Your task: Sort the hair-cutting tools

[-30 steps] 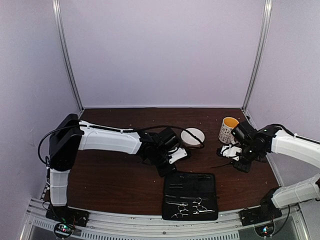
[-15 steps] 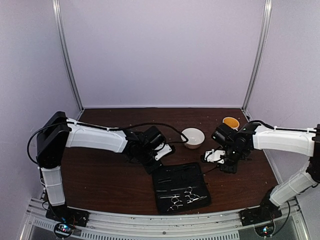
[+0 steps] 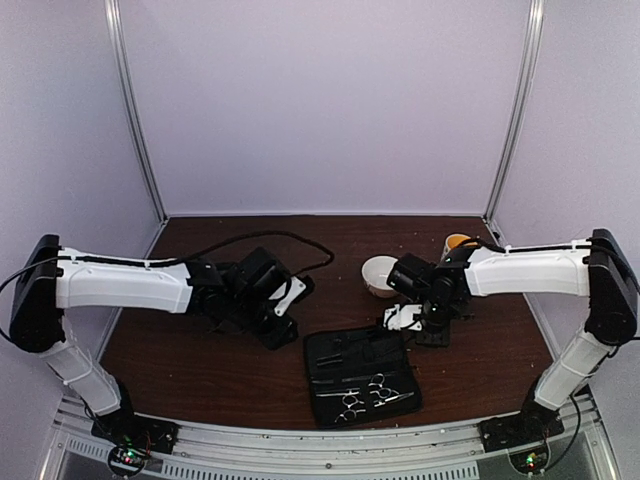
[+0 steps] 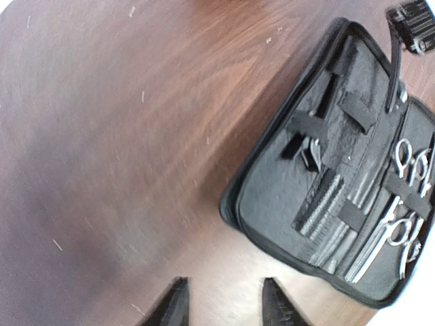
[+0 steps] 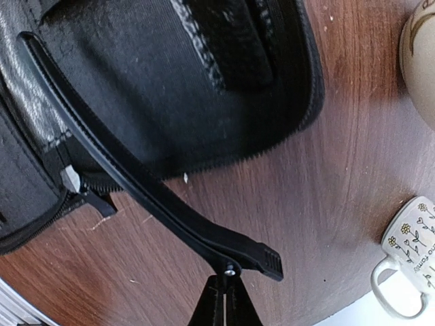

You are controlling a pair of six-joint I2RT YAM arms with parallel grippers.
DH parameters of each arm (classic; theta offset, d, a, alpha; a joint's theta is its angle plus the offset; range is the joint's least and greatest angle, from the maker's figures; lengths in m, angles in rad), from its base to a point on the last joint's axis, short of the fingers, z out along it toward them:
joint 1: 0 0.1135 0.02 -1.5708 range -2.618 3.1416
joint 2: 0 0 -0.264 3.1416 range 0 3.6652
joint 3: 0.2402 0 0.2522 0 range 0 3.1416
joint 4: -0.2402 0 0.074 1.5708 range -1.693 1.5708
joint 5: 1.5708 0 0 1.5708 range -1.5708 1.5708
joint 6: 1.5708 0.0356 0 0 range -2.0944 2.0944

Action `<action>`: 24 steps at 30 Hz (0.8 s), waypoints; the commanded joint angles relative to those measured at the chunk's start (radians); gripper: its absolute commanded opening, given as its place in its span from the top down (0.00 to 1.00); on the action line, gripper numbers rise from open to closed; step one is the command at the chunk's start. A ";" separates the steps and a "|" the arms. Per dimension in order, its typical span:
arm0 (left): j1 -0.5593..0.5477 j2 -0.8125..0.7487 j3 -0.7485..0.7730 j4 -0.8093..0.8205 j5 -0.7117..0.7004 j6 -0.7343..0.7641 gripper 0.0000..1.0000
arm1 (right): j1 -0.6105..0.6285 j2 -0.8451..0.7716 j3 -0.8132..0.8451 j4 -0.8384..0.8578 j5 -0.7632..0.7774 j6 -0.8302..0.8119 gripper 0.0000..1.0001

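black case [image 3: 330, 350] open, front-ctr | 2 scissors [image 3: 368, 397] in its near half | white bowl [image 3: 375, 285], mug [image 3: 457, 241] farther back

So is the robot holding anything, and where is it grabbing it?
Yes. The right gripper is shut on the long black clip, pinching it near its ribbed handle end. The left gripper is open over the table and holds nothing.

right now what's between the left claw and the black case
Only bare tabletop lies between left claw and black case, seen in left wrist view.
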 commanded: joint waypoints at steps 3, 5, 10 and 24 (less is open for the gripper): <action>0.006 -0.048 -0.195 0.105 0.150 -0.288 0.77 | 0.031 0.066 0.062 -0.029 0.102 0.055 1.00; 0.006 -0.052 -0.241 0.170 0.197 -0.356 0.84 | 0.033 0.081 0.077 -0.033 0.106 0.061 1.00; 0.006 -0.021 -0.280 0.288 0.271 -0.435 0.93 | 0.037 0.113 0.091 -0.035 0.127 0.079 1.00; -0.032 0.078 -0.271 0.403 0.336 -0.487 0.99 | 0.111 0.180 0.150 -0.064 0.074 0.123 1.00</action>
